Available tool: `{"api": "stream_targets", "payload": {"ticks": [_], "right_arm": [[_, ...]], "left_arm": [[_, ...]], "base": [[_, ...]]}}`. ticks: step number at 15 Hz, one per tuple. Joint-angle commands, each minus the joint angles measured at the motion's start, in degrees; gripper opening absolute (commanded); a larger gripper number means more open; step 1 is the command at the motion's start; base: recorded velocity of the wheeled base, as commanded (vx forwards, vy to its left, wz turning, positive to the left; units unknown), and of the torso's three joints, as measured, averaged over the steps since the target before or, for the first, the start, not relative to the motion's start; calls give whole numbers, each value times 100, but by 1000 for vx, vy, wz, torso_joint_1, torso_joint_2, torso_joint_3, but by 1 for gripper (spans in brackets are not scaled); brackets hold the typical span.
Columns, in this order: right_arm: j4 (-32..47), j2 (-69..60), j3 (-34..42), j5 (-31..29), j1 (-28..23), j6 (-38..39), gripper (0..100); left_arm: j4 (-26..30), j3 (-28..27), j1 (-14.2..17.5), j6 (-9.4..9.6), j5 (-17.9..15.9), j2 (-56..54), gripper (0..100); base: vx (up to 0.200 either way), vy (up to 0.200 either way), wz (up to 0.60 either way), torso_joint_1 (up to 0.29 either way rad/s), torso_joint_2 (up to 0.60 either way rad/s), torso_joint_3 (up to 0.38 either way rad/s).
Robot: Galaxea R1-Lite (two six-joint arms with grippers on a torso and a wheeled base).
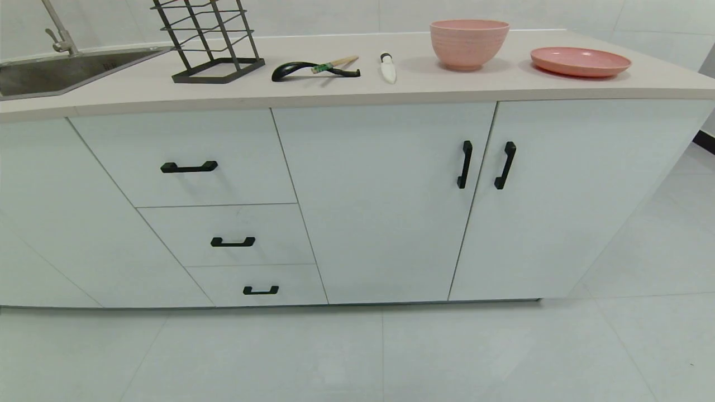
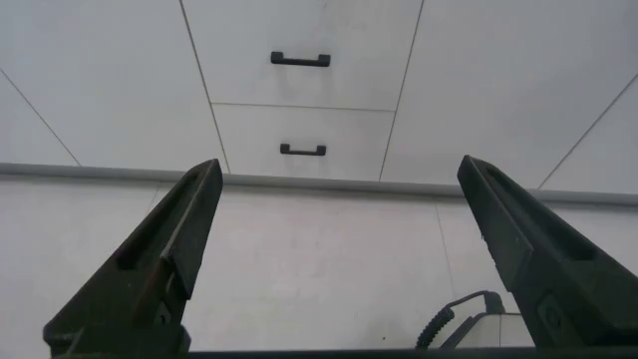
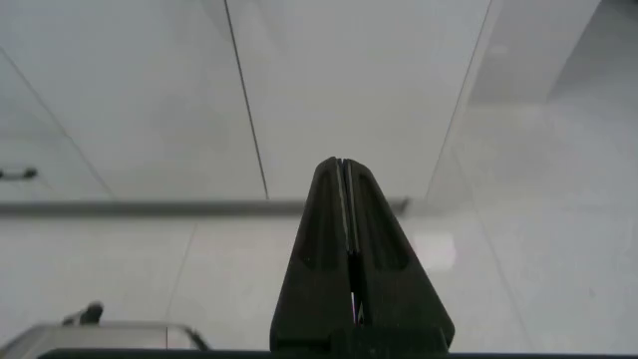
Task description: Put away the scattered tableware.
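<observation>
Kitchen base unit seen from the front. A pale countertop (image 1: 391,89) runs the full width, with a steel sink (image 1: 50,72) and its faucet (image 1: 58,28) set in at the left end. Below it, a stack of three white drawers, top (image 1: 184,139), middle (image 1: 234,223) and bottom (image 1: 279,279), each carries a horizontal black handle. Beside the stack, the left door (image 1: 385,223) and right door (image 1: 581,212) meet, their vertical black handles side by side. The wall (image 1: 335,17) behind is light and tiled. The floor (image 1: 357,357) has large pale grey tiles under even, soft light.
</observation>
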Motion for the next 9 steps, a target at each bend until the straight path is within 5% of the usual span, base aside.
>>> {"api": "stream_targets", "payload": {"ticks": [1,6,9], "right_arm": [[-424,0,0,6,1,-18,0],[-433,26,-360,349,1,-36,0],[165,1266,-1503,850,36,-27,0]], "left_arm": [[-2,1,4,-2,6,0,100],[-2,1,4,-2,6,0,100],[-2,1,-5,-2,6,0,100]], "base": [[0,0,0,0,0,0],[0,0,0,0,0,0],[0,0,0,0,0,0]]}}
